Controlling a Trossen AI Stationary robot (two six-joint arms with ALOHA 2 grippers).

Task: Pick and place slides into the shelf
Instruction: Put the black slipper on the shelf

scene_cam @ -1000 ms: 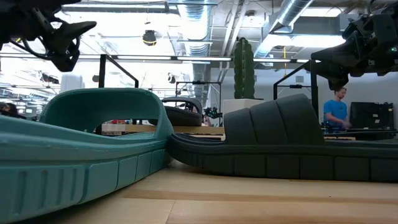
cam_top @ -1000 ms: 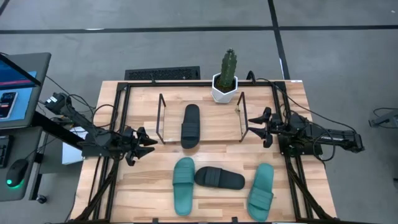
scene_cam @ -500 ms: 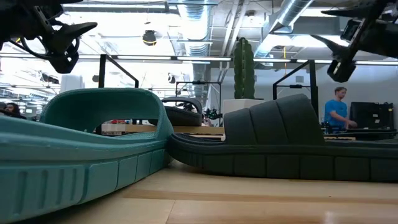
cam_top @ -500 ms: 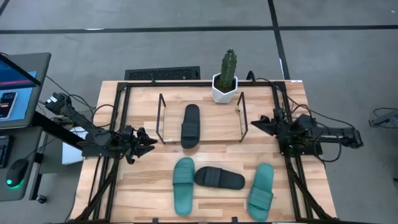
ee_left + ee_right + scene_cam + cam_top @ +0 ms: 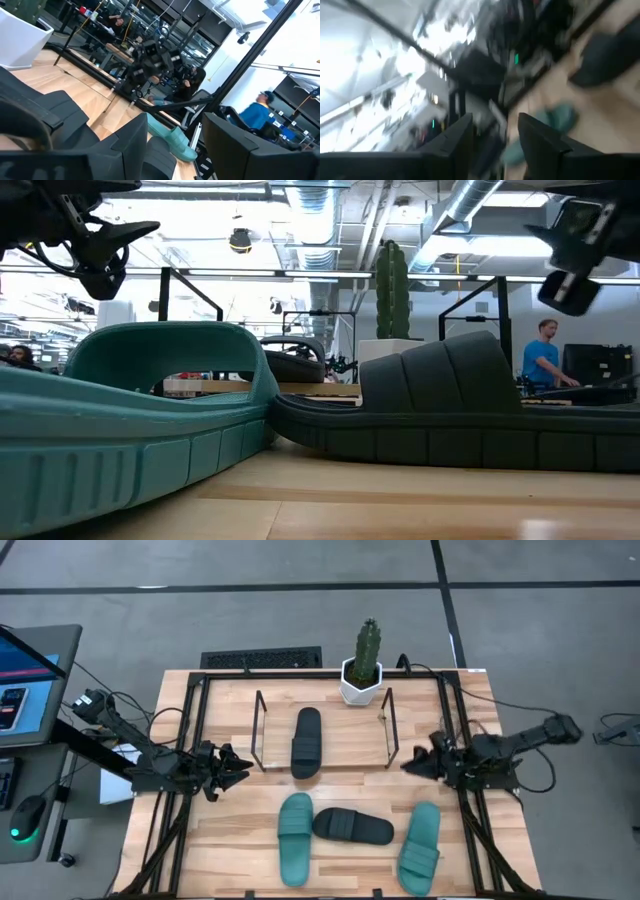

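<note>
Slides are our business, and neither gripper holds one. Our right gripper (image 5: pixel 418 762) hangs above the table just off the shelf's right end, fingers a narrow gap apart with nothing between them, as its wrist view shows. Our left gripper (image 5: pixel 235 768) waits off the shelf's left end, fingers parted and empty.

One black slide (image 5: pixel 307 742) already stands inside the shelf (image 5: pixel 262 730), toward its left half. Three lie loose on the front of the table (image 5: pixel 230 840): a teal slide (image 5: pixel 294 838) on the left, a second black slide (image 5: pixel 352 827) touching it in the middle, and another teal slide (image 5: pixel 420 846) on the right, a little apart.

We judge that we are between picks, one of four placed. The right-hand teal slide sits nearest our right gripper, so the next move likely calls for lowering toward it, opening wider and closing across its strap or edge.

The high view gives the full layout, and the potted cactus (image 5: pixel 364 662) behind the shelf. The low view cannot see the right teal slide at all, but it shows the near teal slide and black slide pressed together and both grippers well clear of the table. The right wrist view is smeared, but still shows a teal slide ahead of the fingers and a black one at the upper right.
</note>
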